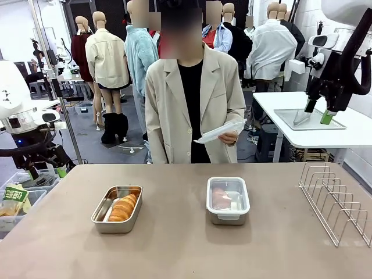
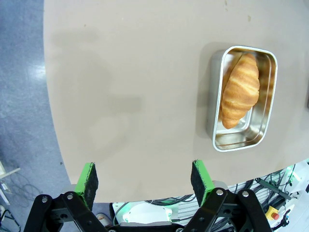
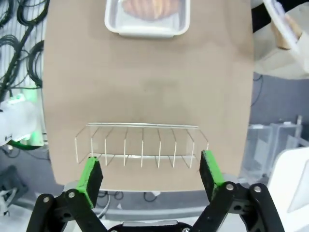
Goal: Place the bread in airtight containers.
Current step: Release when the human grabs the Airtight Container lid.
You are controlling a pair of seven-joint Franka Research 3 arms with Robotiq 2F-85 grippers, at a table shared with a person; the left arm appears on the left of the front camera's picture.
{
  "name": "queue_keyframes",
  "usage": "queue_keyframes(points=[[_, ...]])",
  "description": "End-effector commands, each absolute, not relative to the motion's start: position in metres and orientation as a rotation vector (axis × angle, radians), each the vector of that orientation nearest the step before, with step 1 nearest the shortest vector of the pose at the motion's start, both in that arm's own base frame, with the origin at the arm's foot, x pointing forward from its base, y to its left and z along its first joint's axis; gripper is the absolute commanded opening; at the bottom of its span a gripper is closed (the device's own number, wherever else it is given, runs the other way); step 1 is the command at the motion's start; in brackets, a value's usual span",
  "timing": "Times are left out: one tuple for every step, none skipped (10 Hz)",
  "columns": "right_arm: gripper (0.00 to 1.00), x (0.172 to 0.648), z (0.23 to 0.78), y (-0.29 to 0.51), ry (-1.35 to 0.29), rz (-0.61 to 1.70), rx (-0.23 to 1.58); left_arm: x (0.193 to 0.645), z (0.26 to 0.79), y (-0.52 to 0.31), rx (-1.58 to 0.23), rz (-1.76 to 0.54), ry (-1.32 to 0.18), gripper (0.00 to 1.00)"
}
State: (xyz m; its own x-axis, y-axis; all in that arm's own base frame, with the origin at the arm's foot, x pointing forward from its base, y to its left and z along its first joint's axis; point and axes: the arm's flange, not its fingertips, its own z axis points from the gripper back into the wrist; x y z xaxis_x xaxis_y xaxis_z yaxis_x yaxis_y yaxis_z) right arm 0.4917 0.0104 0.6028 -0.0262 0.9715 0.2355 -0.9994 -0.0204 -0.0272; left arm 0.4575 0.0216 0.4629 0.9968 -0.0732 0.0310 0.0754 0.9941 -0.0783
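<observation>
Left gripper [image 2: 145, 181]: jaws spread wide, nothing held; raised above table [image 2: 145, 72] edge, well apart from open box.
Right gripper [image 3: 150, 175]: jaws spread wide, nothing held; raised above wire rack [image 3: 142, 145].
Croissant 1 [image 1: 122, 207]: lying diagonally inside open steel box [image 1: 102, 222], left of centre; no lid fitted.
Croissant 2 [image 1: 221, 198]: inside lidded steel box [image 1: 228, 216], right of centre, clear lid on.
Remaining lid [image 1: 220, 131]: in person's hand [image 1: 228, 138], far side.
Risk, lidding: croissant end riding up box wall; possible lid misseat or crushed pastry.
Risk, reach: rack below right gripper; possible snag on descent.
</observation>
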Motion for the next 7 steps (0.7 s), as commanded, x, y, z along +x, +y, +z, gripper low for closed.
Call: queue_keyframes(points=[[1.0, 0.4895, 0.6057, 0.0073, -0.194, 1.583, 0.166, 0.458, 0.4648, 0.0221, -0.072, -0.074, -0.028, 1.0], [1.0, 0.4895, 0.6057, 0.0073, -0.194, 1.583, 0.166, 0.458, 0.4648, 0.0221, -0.072, -0.074, -0.028, 1.0], [1.0, 0.4895, 0.6057, 0.0073, -0.194, 1.583, 0.166, 0.458, 0.4648, 0.0221, -0.072, -0.074, -0.028, 1.0], [1.0, 0.4895, 0.6057, 0.0073, -0.194, 1.583, 0.166, 0.458, 0.4648, 0.0221, -0.072, -0.074, -0.028, 1.0], [1.0, 0.4895, 0.6057, 0.0073, -0.194, 1.583, 0.166, 0.458, 0.4648, 0.0221, -0.072, -0.074, -0.028, 1.0], [1.0, 0.4895, 0.6057, 0.0073, -0.194, 1.583, 0.166, 0.458, 0.4648, 0.0221, -0.072, -0.074, -0.028, 1.0], [1.0, 0.4895, 0.6057, 0.0073, -0.194, 1.583, 0.166, 0.458, 0.4648, 0.0221, -0.072, -0.074, -0.028, 1.0]])
